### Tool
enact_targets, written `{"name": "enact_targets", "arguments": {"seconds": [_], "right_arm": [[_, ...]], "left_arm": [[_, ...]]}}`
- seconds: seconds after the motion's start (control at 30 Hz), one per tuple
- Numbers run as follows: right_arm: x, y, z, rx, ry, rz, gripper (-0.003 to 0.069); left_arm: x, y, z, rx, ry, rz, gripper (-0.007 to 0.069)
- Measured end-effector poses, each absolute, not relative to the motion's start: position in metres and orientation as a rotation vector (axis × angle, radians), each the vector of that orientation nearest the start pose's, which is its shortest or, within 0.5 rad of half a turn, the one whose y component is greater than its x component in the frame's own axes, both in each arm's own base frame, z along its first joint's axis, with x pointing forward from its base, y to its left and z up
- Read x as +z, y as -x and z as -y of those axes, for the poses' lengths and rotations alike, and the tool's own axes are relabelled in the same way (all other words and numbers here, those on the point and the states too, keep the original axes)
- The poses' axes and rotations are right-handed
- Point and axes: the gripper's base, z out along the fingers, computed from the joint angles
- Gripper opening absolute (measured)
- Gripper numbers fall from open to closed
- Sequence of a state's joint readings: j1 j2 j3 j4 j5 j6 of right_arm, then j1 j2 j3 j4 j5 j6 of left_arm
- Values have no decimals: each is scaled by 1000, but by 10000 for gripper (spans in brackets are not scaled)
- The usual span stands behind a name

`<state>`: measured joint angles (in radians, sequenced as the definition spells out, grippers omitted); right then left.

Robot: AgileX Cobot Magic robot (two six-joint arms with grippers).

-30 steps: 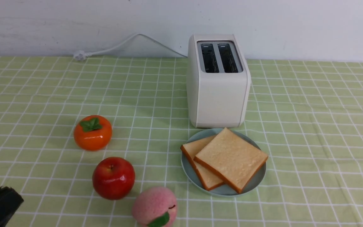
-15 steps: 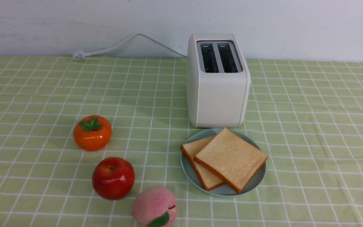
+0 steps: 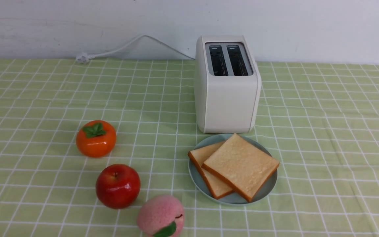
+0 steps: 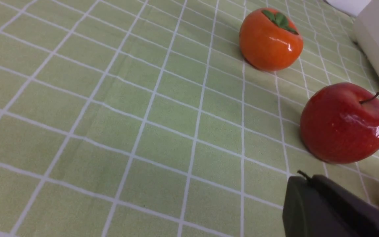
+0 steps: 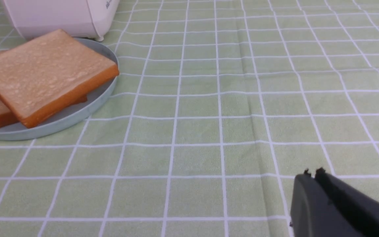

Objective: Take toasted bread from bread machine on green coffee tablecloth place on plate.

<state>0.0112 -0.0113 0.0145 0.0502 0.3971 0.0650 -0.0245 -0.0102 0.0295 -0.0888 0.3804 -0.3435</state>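
Two slices of toasted bread (image 3: 241,165) lie overlapping on the pale blue-green plate (image 3: 266,191), the upper slice partly covering the lower one (image 3: 206,156). Just behind the plate stands the white bread machine (image 3: 228,98), both dark slots empty. All sit on the green coffee tablecloth (image 3: 324,131). Neither arm shows in the front view. My left gripper (image 4: 304,177) is shut on nothing, low over the cloth near the apple. My right gripper (image 5: 312,173) is shut and empty, over bare cloth to the right of the plate (image 5: 77,113) and bread (image 5: 41,72).
An orange persimmon (image 3: 96,138), a red apple (image 3: 118,186) and a pink peach (image 3: 161,215) sit on the left front of the cloth. The toaster's white cord (image 3: 123,47) runs along the back wall to a plug.
The left gripper's dark tip, at the lower left corner of the front view one second ago, has withdrawn out of that view. Bread, plate and toaster have not moved.
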Motion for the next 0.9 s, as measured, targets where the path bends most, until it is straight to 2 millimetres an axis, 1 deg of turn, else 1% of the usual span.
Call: {"name": "enact_targets", "arguments": {"seconds": [0.9], "right_arm": [[173,-52,-2,101,-80,-1883,47]], "left_arm": [[170,-52,4,-338,355,-1862,0]]}}
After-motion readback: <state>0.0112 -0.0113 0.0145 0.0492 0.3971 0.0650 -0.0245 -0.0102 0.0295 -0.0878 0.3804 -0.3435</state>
